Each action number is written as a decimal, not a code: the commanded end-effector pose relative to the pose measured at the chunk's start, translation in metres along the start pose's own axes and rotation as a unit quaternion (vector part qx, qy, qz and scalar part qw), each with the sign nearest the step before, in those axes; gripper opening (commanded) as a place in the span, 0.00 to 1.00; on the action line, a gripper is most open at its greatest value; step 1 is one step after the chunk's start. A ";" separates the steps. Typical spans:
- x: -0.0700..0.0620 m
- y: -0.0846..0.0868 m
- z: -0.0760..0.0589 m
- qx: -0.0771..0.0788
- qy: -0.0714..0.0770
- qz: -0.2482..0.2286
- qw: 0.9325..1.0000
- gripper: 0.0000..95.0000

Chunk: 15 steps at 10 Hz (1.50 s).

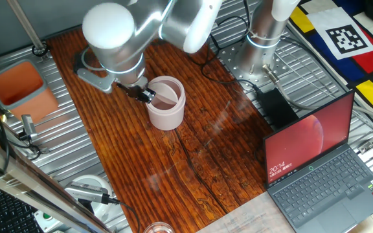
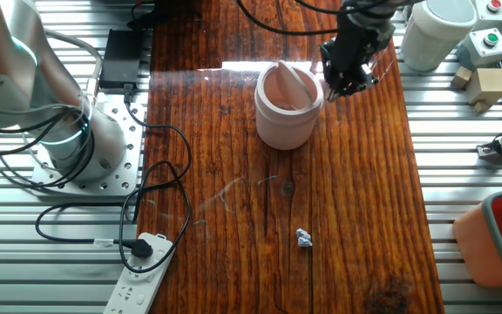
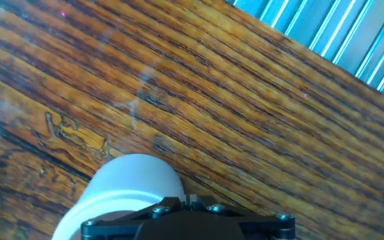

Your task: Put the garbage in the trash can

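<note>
One arm: a single pincer (image 2: 349, 74) hangs just beside the bin's rim, on the side away from the arm's base; in one fixed view it (image 1: 142, 92) sits against the bin's edge under the big grey joint.
Pincer state: closed; the fingers are dark and small in both fixed views, but the hand view shows the tips together.
Bin (image 2: 288, 105): pale pink cylinder, upright on the wooden board, its flap lid tilted inward. In one fixed view (image 1: 166, 102) it stands near the board's far end. The hand view shows its pale rounded wall (image 3: 129, 190) at the bottom edge, beneath the black mount.
Garbage: one small white wad (image 2: 303, 237) lies on the board, well apart from the bin and the pincer, toward the near edge in the other fixed view. I cannot find it in the remaining views.
Board (image 2: 234, 218): dark striped wood, set on a slatted metal table (image 2: 460, 174).
Tub (image 1: 21, 87): orange-red, rectangular, off the board on the metal slats.
Laptop (image 1: 319, 168): open, red screen lit, at the board's corner.
Power strip (image 2: 142, 270): white, on the slats near the arm's base.
</note>
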State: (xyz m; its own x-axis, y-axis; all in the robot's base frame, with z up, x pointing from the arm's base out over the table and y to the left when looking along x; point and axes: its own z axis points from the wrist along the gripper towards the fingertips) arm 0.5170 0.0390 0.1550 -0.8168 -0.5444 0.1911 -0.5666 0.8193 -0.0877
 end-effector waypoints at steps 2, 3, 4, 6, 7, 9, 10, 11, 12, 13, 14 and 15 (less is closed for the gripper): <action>0.036 -0.064 -0.006 -0.027 -0.019 -0.066 0.997 0.00; 0.046 -0.079 -0.005 -0.026 -0.017 -0.071 0.997 0.00; 0.059 -0.097 0.001 -0.029 -0.017 -0.077 0.996 0.00; 0.077 -0.116 0.015 -0.031 -0.019 -0.090 0.995 0.00; 0.089 -0.123 0.027 -0.029 -0.019 -0.104 0.994 0.00; 0.105 -0.128 0.048 -0.027 -0.023 -0.116 0.993 0.40; 0.112 -0.132 0.059 -0.026 -0.025 -0.117 0.992 0.40; 0.117 -0.135 0.068 -0.025 -0.024 -0.116 0.993 0.40; 0.124 -0.140 0.081 -0.026 -0.026 -0.120 0.992 0.40; 0.126 -0.142 0.085 -0.025 -0.027 -0.122 0.992 0.40; 0.131 -0.145 0.097 -0.023 -0.027 -0.130 0.991 0.40; 0.132 -0.145 0.101 -0.021 -0.024 -0.136 0.990 0.40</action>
State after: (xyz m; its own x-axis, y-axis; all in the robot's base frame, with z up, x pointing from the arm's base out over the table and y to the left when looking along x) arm 0.4797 -0.1717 0.0906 -0.6368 -0.7548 0.1573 -0.7641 0.6451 0.0023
